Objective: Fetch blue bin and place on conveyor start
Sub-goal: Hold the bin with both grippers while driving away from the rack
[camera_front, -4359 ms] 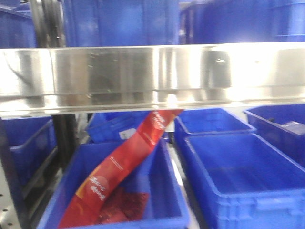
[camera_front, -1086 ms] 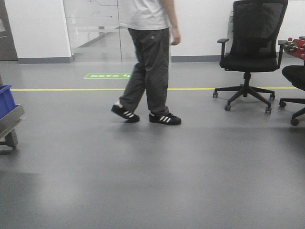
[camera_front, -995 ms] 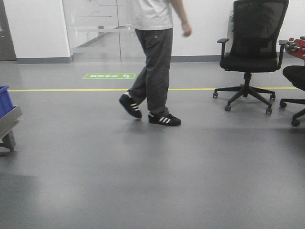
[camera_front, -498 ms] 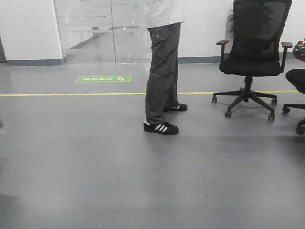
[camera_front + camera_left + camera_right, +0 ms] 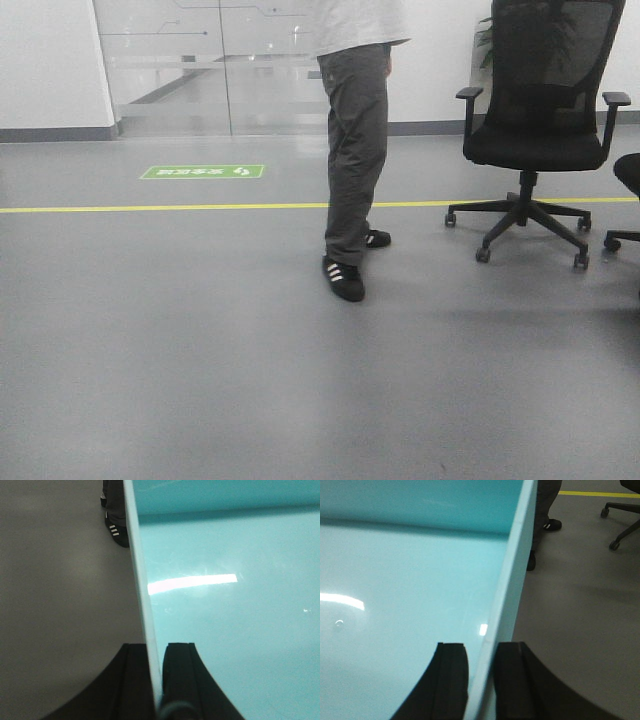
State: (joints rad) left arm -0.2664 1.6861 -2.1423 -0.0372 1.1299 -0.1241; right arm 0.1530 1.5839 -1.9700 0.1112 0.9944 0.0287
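Observation:
The blue bin [image 5: 230, 600] is a light cyan tub held above the grey floor. My left gripper [image 5: 156, 652] is shut on its left wall, one black finger outside and one inside. My right gripper [image 5: 482, 652] is shut on its right wall [image 5: 512, 580] the same way; the bin's floor fills the left part of the right wrist view [image 5: 395, 590]. Neither the bin nor either gripper shows in the front view. The conveyor start is out of view.
A person [image 5: 355, 150] in grey trousers and black shoes stands ahead, just right of centre; the shoes also show in the left wrist view [image 5: 116, 527]. A black office chair [image 5: 535, 130] stands at the right. A yellow floor line [image 5: 160, 208] and a green floor sign [image 5: 203, 172] lie beyond.
The view has swung from the shelf of dark blue bins to the open floor. Over the last second the person shifted right in view and stopped; the shelf cart has left the frame.

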